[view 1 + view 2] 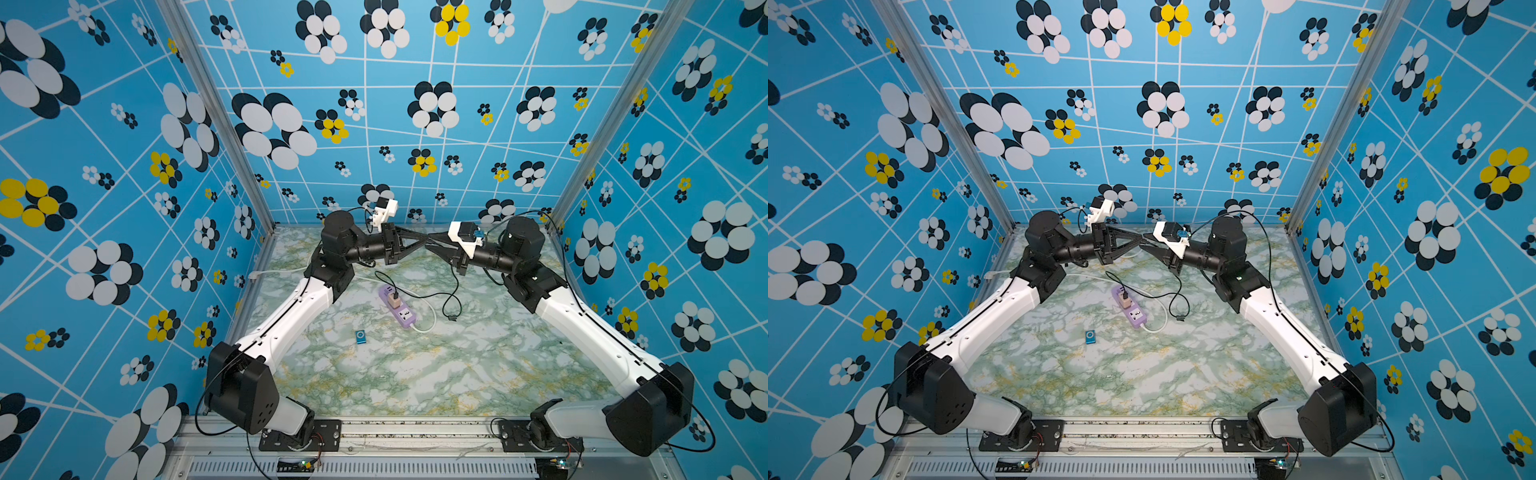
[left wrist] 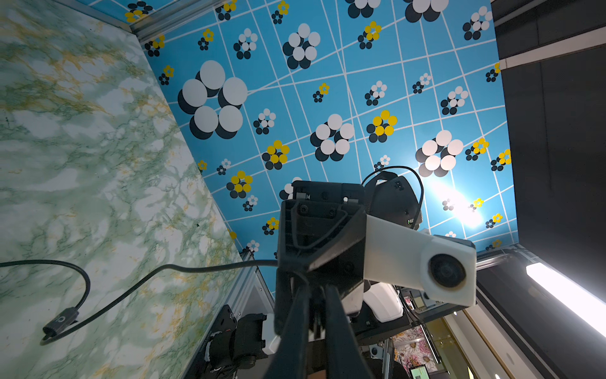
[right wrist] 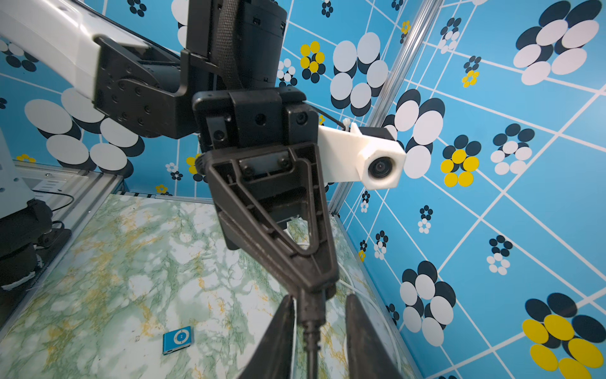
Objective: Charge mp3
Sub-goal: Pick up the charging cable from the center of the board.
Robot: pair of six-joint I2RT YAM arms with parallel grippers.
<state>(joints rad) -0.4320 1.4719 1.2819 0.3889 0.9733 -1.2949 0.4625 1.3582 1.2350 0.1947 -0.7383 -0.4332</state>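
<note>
The thing here that holds other things is the lilac power strip (image 1: 406,318). It lies near the middle of the counter (image 1: 478,374) and runs from 11 o'clock to 5 o'clock in both top views. A pinkish cube charger (image 1: 393,300) sits in a socket toward its 11 o'clock end, and a black cable (image 3: 311,344) is plugged into the charger. The cable makes a loop on the counter at 3 o'clock from the strip, tied with a small black strap (image 1: 452,318), and then rises to the tools.

Both tools hang above the 12 o'clock part of the counter, tip against tip. The left tool (image 1: 422,240) is clenched on the plug end of the black cable; in the right wrist view the plug sticks out from its tip. The right tool (image 3: 319,299) is released. Its two fingers stand apart on either side of this plug, and a clear gap shows on one side.

The mp3 (image 1: 360,337) lies flat on the counter, in no tool's grasp. It is at about 7 o'clock from the meeting tips, well apart from them and lower than them. From the strip it is between 7 and 8 o'clock, near but not touching.

The mp3 is a small, flat, teal-blue rectangle, face up. A pale ring with a blue centre sits near its 12 o'clock end. Its long side runs nearly from 12 to 6 o'clock.
</note>
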